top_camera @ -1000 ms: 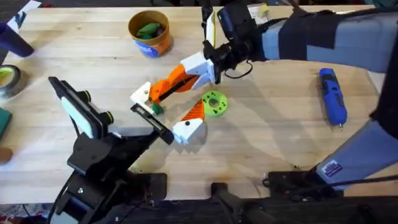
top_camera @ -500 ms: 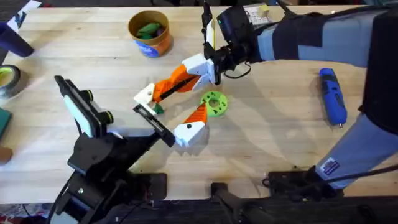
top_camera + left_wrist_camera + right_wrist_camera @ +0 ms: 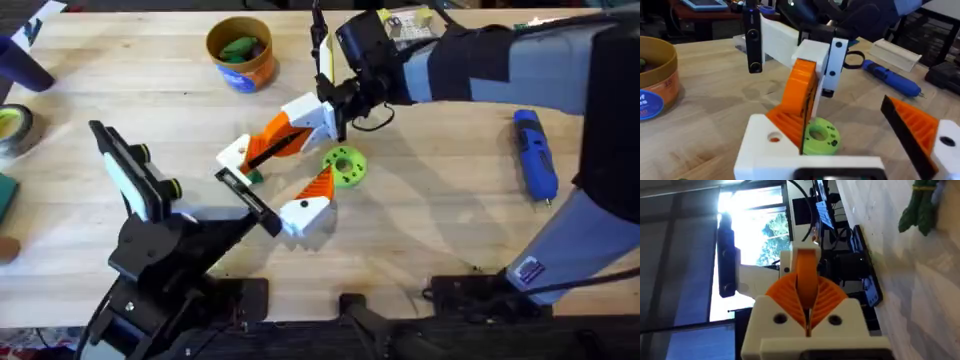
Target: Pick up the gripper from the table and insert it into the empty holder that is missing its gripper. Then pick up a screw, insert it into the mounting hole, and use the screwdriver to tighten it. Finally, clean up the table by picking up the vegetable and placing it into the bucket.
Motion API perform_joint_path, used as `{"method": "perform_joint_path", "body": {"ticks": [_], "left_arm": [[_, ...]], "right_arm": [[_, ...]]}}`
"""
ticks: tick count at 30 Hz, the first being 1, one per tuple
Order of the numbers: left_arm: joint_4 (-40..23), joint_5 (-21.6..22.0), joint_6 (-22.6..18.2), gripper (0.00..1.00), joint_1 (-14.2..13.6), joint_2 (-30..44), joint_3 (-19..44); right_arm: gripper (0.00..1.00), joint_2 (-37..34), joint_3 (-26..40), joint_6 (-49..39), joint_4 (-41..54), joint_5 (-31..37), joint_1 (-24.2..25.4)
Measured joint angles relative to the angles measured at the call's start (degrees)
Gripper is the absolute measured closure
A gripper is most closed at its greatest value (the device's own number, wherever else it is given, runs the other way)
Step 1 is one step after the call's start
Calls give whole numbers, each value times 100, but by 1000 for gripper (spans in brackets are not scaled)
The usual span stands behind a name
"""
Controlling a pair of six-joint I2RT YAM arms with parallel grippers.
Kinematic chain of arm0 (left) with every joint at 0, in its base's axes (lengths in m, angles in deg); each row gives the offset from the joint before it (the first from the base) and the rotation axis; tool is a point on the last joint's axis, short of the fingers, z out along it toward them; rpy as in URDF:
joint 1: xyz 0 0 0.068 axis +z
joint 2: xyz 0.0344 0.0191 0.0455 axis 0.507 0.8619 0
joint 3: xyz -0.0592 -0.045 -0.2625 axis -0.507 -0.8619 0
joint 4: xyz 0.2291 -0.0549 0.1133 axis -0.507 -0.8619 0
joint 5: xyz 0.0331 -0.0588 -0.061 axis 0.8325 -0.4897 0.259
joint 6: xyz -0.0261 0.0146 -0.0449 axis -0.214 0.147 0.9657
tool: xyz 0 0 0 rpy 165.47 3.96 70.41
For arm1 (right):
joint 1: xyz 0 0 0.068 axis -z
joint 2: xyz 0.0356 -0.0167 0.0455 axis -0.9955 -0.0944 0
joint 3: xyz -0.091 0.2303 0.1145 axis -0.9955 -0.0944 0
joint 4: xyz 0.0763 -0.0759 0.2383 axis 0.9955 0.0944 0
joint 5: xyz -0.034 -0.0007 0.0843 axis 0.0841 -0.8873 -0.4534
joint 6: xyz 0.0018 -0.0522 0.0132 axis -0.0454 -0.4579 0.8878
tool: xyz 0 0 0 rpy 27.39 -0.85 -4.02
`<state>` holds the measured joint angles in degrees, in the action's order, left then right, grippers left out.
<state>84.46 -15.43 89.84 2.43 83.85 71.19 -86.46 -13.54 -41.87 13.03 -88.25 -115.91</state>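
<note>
A pale wooden table [image 3: 420, 230] carries the work, with windows and greenery visible beyond it in the right wrist view. Near the table's middle, the gripper [image 3: 283, 135] is held tilted above the table, its orange finger running down and leftward to the empty holder [image 3: 233, 155], the white block at the end of a black bar [image 3: 246, 195]. The orange finger touches the holder; whether it is fully seated cannot be told. The right gripper [image 3: 327, 108] is clamped narrow on the orange finger of that piece, its arm reaching in from the right. In the left wrist view the orange finger [image 3: 801, 92] rises just behind the white holder block [image 3: 775, 150].

Just right of the holder lies a green disc [image 3: 345, 166], and beside it the left gripper's own orange finger with a white base [image 3: 308, 200]. The left gripper [image 3: 135, 180] sits to the left and nearer; its fingers stand wide open.

At the far left-centre stands the bucket [image 3: 241, 52], with a green vegetable [image 3: 238, 46] inside. The screwdriver [image 3: 535, 156] lies well apart at the right. A tape roll [image 3: 14, 128] sits at the left edge.
</note>
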Motion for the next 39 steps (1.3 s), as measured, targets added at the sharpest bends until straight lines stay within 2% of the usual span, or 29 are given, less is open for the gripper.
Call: {"method": "perform_joint_path", "body": {"ticks": [10, 22, 25, 39], "left_arm": [[2, 81, -42, 7, 0, 0, 0], [2, 103, -84, 7, 0, 0, 0], [2, 108, -104, 7, 0, 0, 0], [2, 92, -134, 7, 0, 0, 0]], "right_arm": [[992, -63, 0, 62, -652, 20, -36], [992, -63, 0, 62, -698, -7, -42], [943, -63, 0, 63, -696, -12, -42], [841, -63, 0, 61, -704, -25, -60]]}}
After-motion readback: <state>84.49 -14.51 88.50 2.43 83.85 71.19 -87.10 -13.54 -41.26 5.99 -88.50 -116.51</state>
